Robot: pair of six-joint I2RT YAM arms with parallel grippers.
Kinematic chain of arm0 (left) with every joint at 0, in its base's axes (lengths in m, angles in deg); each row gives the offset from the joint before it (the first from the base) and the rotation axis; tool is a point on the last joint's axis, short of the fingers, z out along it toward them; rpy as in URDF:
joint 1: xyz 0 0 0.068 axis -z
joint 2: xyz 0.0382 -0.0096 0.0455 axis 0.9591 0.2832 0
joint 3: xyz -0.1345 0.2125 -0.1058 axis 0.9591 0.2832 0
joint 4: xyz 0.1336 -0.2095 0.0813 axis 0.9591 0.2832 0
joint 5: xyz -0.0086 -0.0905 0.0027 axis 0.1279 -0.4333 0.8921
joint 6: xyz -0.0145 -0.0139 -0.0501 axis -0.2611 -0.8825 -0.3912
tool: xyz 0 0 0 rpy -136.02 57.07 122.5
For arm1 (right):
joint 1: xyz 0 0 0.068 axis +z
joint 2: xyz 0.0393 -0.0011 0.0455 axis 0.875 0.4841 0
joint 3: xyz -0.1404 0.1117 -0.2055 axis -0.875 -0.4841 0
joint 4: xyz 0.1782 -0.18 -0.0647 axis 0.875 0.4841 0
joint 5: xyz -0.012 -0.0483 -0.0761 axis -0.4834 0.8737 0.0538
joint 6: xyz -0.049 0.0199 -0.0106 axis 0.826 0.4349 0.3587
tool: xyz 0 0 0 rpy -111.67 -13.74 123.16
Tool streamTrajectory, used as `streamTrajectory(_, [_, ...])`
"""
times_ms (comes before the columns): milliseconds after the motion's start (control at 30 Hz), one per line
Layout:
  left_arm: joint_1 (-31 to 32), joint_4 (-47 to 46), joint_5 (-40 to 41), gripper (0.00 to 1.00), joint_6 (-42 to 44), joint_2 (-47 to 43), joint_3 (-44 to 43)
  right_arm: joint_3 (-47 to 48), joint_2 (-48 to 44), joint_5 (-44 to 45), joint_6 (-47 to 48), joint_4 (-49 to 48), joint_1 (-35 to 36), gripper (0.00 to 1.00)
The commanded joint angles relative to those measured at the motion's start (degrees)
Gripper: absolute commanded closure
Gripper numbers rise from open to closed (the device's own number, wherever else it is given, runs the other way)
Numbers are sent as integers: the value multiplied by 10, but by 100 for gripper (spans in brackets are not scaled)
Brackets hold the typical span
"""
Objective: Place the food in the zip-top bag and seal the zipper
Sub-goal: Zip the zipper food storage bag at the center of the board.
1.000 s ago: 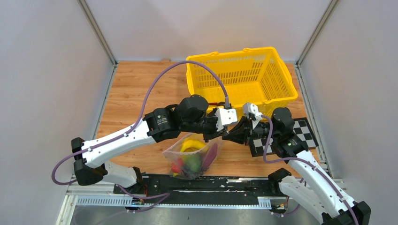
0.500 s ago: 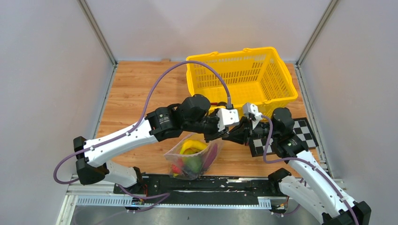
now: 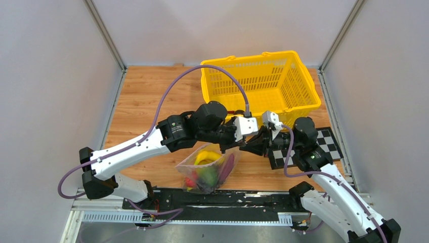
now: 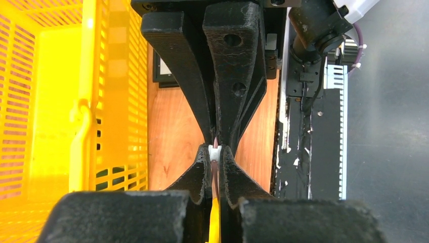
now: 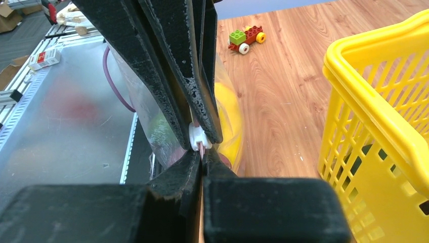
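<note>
Seen from above, two white and black robot arms meet over the middle of a wooden tabletop, a little in from its near edge. Below them, the zip-top bag (image 3: 201, 177) hangs close to the middle of the near edge. It is clear and bulges with the food (image 3: 205, 168): a yellow banana on top, with green, red and dark pieces beneath.

The left gripper (image 3: 237, 146) and the right gripper (image 3: 245, 147) face each other tip to tip at the bag's upper right corner. In the wrist views, both are closed to a sliver on the thin pink zipper (image 4: 216, 169). A small white tab (image 5: 196, 135) sits where the two sets of fingertips meet.

The bag looks thin, floppy and slick. The toy contents seem light, yet they make the film sag. The closure strip is likely the stiffest part and the best place to grip, since the clear film below it would probably slide or crumple.

A yellow mesh basket (image 3: 260, 54) stands toward the far right corner. A black-and-white checkerboard card (image 3: 331, 140) lies by the right edge. A small toy car built of blocks (image 5: 247, 36) shows in the right wrist view. No brand, label or legible writing is visible.
</note>
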Motion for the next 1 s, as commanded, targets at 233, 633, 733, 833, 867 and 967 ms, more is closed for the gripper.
streamTrajectory(233, [-6,34,44,100,1,-49,13,2,-27,61,10,-23,2,100])
streamTrajectory(633, [-9,37,97,100,-28,-140,91,-1,-30,77,6,-34,3,100])
streamTrajectory(733, [-11,25,108,100,-37,-165,103,1,-30,53,3,-41,3,100])
streamTrajectory(833, [-11,4,90,100,-49,-171,105,8,-21,25,-5,-49,3,100])
streamTrajectory(867, [-10,-3,81,100,-52,-169,104,13,-15,14,-5,-47,3,98])
streamTrajectory(967, [-10,-25,54,100,-57,-155,104,33,-4,5,4,-31,4,72])
